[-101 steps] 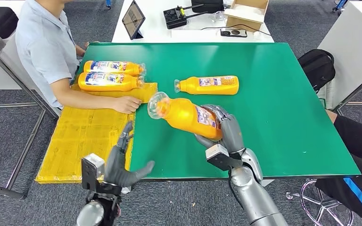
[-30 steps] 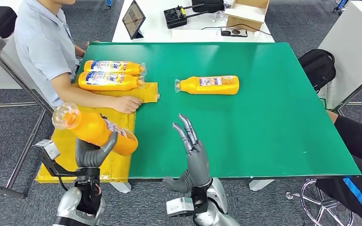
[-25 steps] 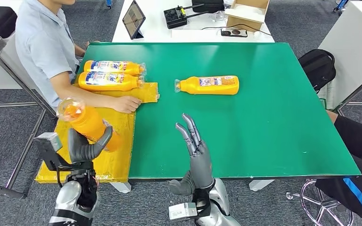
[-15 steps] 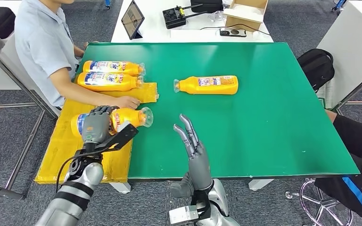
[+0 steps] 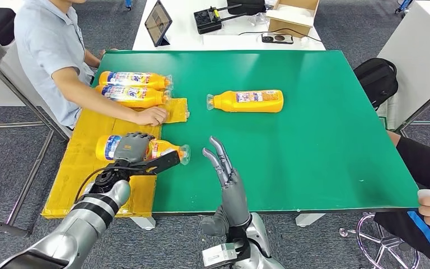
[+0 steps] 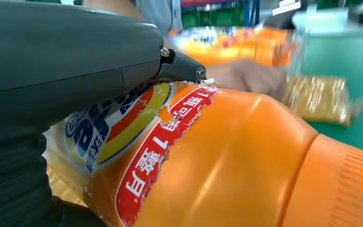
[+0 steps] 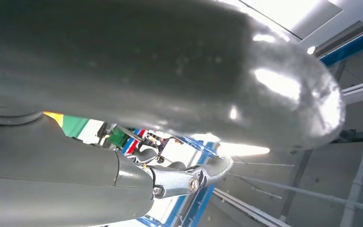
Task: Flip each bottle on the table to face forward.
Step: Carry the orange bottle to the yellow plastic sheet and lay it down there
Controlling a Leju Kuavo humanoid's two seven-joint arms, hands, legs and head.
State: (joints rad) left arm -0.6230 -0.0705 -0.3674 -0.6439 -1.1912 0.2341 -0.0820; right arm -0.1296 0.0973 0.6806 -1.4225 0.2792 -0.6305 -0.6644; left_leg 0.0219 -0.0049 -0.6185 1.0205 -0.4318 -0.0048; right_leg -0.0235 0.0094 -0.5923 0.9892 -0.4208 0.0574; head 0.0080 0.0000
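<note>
Desk (image 5: pixel 325 140): green top, your largest item, carrying the bottles.

Yellow mat (image 5: pixel 84 179): you find it over the desk's left edge, reaching the near-left corner.

Person (image 5: pixel 50 50): seated at the left edge; one hand (image 5: pixel 150 116) rests on the mat beside the far pair of bottles.

Lone bottle (image 5: pixel 246 101): orange, lying on its side on bare green near the desk's middle toward the far edge, cap to the left, label up.

Far pair of bottles (image 5: pixel 131 87): lying side by side at the left edge, touching, caps to the right.

Held bottle (image 5: pixel 168 149): lying on the mat near the left edge, cap pointing right onto the green.

Left robot hand (image 5: pixel 130 149): you see it clamped over the held bottle's (image 6: pixel 227 161) labelled middle.

Right robot hand (image 5: pixel 228 179): raised upright at the near edge, fingers straight and apart, holding nothing.
</note>
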